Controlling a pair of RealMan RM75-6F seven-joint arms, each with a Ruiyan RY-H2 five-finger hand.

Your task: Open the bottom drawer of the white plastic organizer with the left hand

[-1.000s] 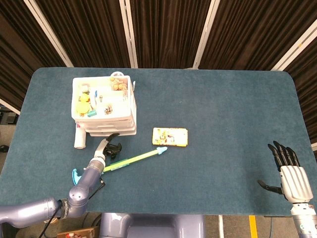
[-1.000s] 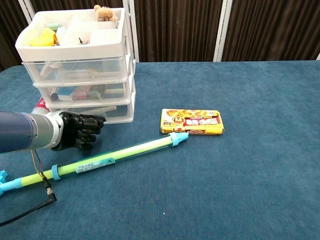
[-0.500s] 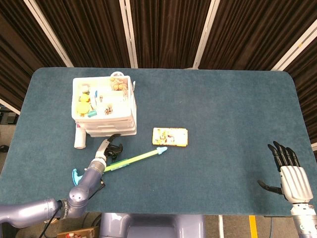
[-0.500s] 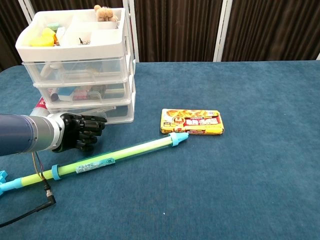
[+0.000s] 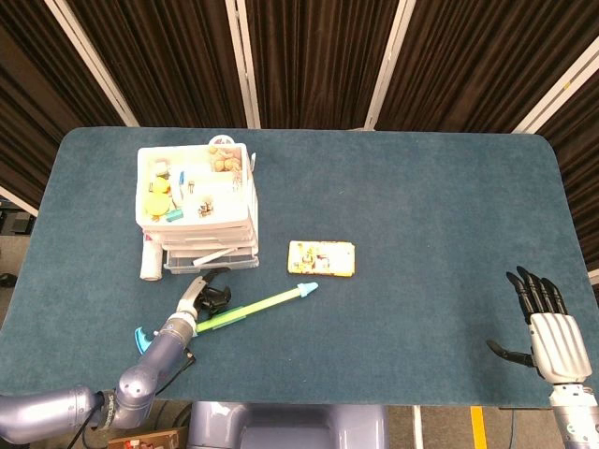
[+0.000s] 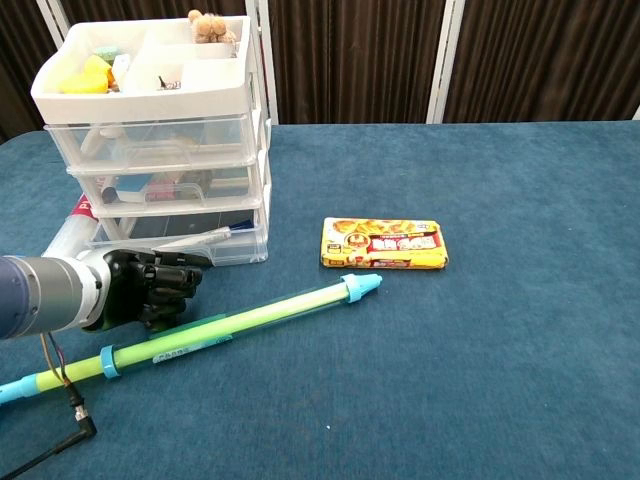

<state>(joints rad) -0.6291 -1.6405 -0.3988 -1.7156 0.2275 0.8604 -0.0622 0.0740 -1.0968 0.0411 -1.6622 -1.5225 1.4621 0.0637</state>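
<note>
Your left hand [image 6: 145,288] sits at the front of the bottom drawer [image 6: 180,238] of the white plastic organizer [image 6: 155,120], fingers curled in toward the drawer's front edge; whether they actually hook the lip cannot be told from either view. The organizer stands at the table's [image 5: 421,206] far-left part, and its bottom drawer juts forward past the two drawers above it, a pen-like item lying visible inside. Just in front of your left hand a long green-and-blue tube [image 6: 250,315] lies slantwise on the cloth, its near part passing under the curled fingers. A yellow snack packet [image 6: 383,243] lies flat to the right of the organizer, apart from it. Your right hand [image 5: 547,327] hovers at the table's near-right corner, fingers spread and holding nothing
</note>
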